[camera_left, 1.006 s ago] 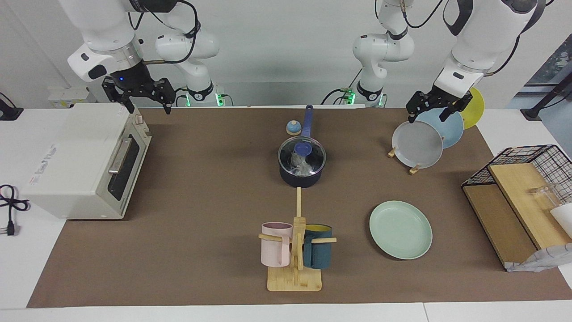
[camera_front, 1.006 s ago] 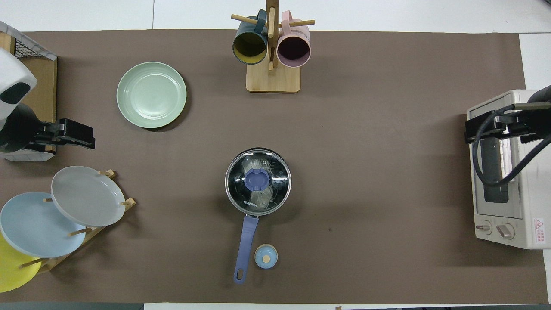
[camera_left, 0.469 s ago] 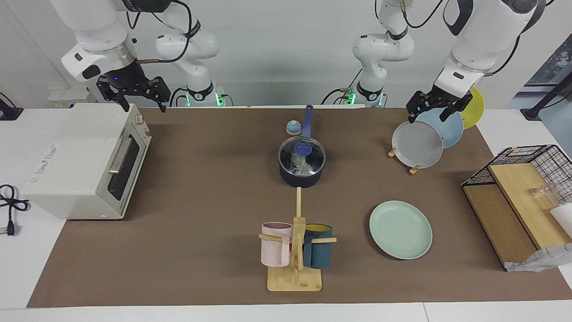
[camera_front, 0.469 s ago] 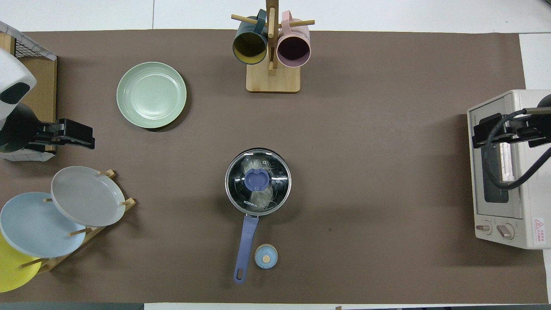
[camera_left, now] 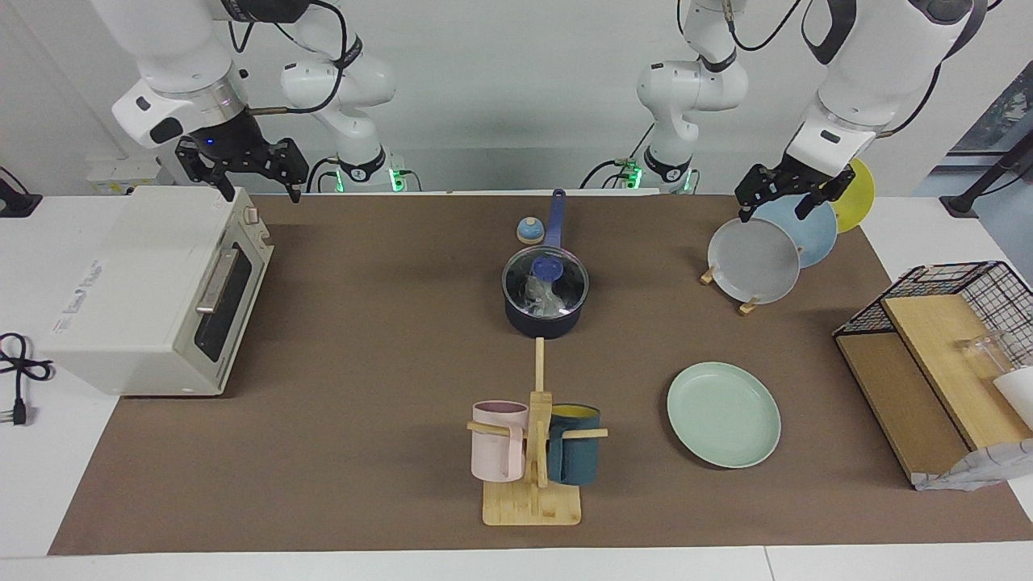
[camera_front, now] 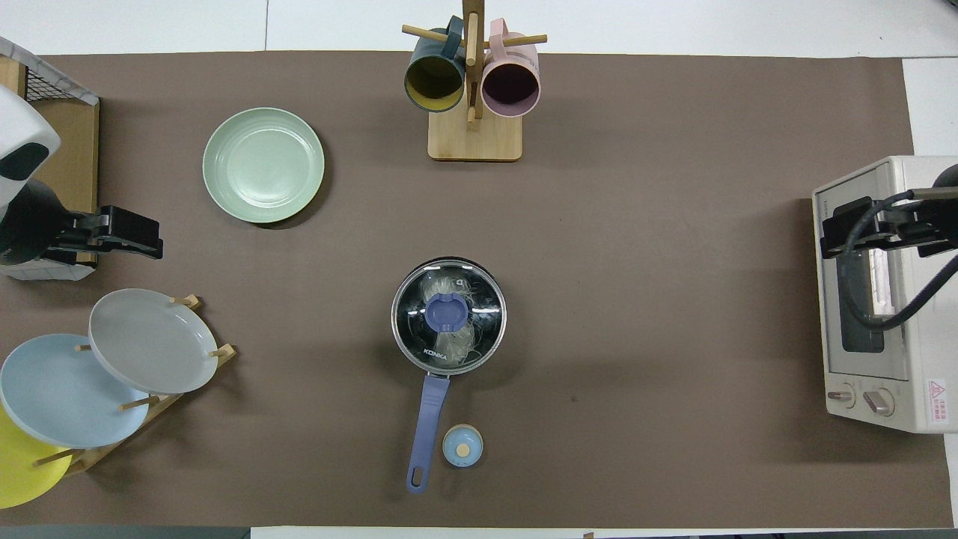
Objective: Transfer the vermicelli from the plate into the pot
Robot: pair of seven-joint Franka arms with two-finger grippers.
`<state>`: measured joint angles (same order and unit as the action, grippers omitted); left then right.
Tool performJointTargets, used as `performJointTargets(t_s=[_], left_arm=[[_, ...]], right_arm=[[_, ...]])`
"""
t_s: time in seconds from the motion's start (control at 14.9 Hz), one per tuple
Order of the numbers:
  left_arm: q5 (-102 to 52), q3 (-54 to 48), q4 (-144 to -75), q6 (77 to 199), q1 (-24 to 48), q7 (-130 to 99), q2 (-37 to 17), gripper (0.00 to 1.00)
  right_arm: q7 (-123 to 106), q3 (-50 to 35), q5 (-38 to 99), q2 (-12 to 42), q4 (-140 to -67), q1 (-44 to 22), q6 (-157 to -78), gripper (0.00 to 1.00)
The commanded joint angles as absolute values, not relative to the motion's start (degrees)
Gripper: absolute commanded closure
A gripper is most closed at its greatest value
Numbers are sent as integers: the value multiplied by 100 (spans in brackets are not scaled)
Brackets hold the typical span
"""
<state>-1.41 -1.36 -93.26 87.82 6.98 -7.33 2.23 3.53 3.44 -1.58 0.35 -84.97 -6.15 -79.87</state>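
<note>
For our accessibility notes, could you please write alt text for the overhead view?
The vermicelli lies in the lidded pot at mid-table, and the mint-green plate farther from the robots sits bare. Both arms wait at the table's ends.

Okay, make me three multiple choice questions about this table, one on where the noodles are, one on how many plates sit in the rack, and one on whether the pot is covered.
1. Where is the vermicelli?
A. on the mint-green plate
B. in the pot
C. in the pink mug

2. How many plates stand in the wooden rack?
A. one
B. two
C. three

3. What state is the pot in?
A. covered by a glass lid
B. uncovered
C. tipped on its side

Answers:
1 B: the whitish noodles show through the lid, and the mint-green plate is bare.
2 C: a grey plate, a light-blue plate and a yellow plate lean there.
3 A: the clear lid with its blue knob sits on the upright pot.
</note>
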Motion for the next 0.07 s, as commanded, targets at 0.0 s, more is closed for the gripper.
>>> performJointTargets(t_s=[0.0], left_arm=[[-70, -176, -9378, 8754, 624, -694, 290, 0]], right_arm=[[211, 264, -185, -114, -8657, -510, -7963, 0]])
